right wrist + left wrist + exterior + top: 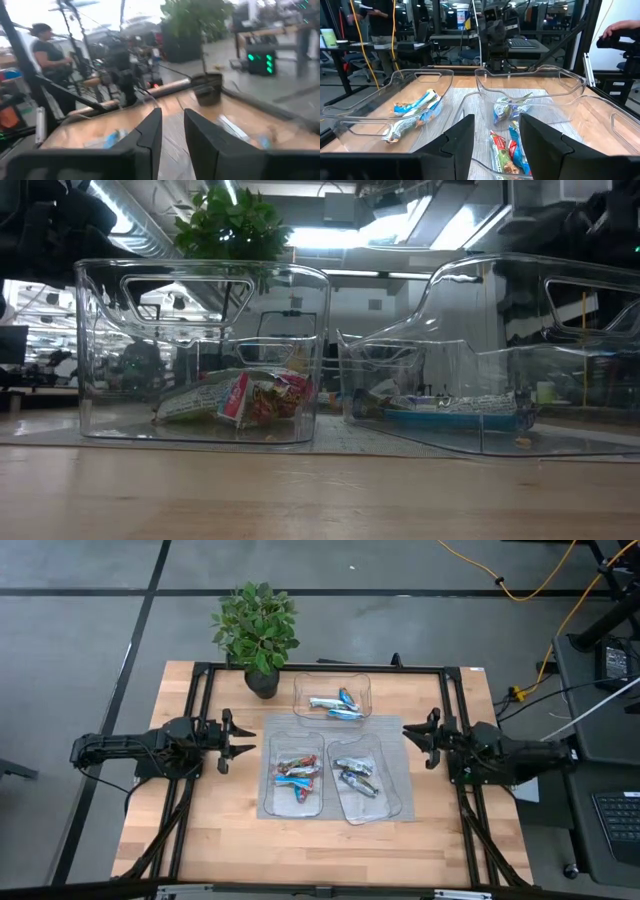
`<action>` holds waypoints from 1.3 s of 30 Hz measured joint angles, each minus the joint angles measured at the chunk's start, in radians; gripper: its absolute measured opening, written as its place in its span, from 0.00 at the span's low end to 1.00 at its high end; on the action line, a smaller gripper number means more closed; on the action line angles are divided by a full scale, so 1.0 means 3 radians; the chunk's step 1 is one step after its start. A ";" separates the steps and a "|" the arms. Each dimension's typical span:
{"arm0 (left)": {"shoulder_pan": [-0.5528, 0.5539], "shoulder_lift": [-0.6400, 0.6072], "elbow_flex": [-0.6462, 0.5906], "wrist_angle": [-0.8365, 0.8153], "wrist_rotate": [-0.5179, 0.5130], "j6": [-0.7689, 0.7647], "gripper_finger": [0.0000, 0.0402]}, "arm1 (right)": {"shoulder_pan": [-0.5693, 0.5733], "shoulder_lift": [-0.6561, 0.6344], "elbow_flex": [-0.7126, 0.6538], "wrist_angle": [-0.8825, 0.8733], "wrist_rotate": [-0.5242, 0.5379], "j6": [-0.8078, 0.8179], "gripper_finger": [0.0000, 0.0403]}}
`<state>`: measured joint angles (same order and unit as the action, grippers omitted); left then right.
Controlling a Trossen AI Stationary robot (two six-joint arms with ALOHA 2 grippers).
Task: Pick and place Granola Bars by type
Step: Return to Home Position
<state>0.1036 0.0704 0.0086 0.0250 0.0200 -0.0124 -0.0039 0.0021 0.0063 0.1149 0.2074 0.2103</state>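
Three clear trays sit on or just beyond a grey mat [392, 730] and hold the Granola Bars. Bright blue-and-red bars [297, 777] lie in the near-left tray [273, 802], also seen as bars [507, 150]. Silvery bars [355, 778] lie in the near-right tray [392, 802]. Blue-silver bars [335, 705] lie in the far tray [332, 680]. My left gripper [243, 738] [497, 140] hovers open at the mat's left edge, pointing at the trays. My right gripper [408, 738] [173, 135] hovers open at the mat's right edge. Neither holds anything.
A potted plant [257, 630] stands at the table's far edge, left of the far tray. Bare wood lies along the near edge [320, 850] and behind each arm. People and desks show in the room beyond the table [47, 55].
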 joint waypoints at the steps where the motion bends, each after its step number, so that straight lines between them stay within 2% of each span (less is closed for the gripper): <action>1: 0.0000 0.0000 0.0000 0.0003 0.0001 0.0000 0.37 | -0.0055 0.0000 0.0001 -0.0065 -0.0011 0.0035 0.21; 11: 0.0000 0.0000 0.0000 0.0003 -0.0003 0.0000 0.38 | -0.0194 0.0000 0.0000 -0.0207 -0.0123 0.0105 0.21; 16: 0.0001 0.0000 0.0000 0.0003 -0.0003 0.0000 0.37 | -0.0199 0.0000 0.0000 -0.0310 -0.0764 -0.0021 0.21; 18: 0.0001 0.0000 0.0000 0.0003 -0.0003 0.0000 0.37 | -0.0190 0.0000 0.0000 -0.0296 -0.0847 -0.0160 0.21; 39: 0.0001 0.0000 0.0000 0.0003 -0.0003 0.0000 0.37 | -0.0097 0.0017 0.0000 -0.0305 -0.0759 -0.0109 0.21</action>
<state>0.1038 0.0704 0.0086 0.0257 0.0191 -0.0124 -0.0330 0.0071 0.0063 0.0235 -0.0204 0.1776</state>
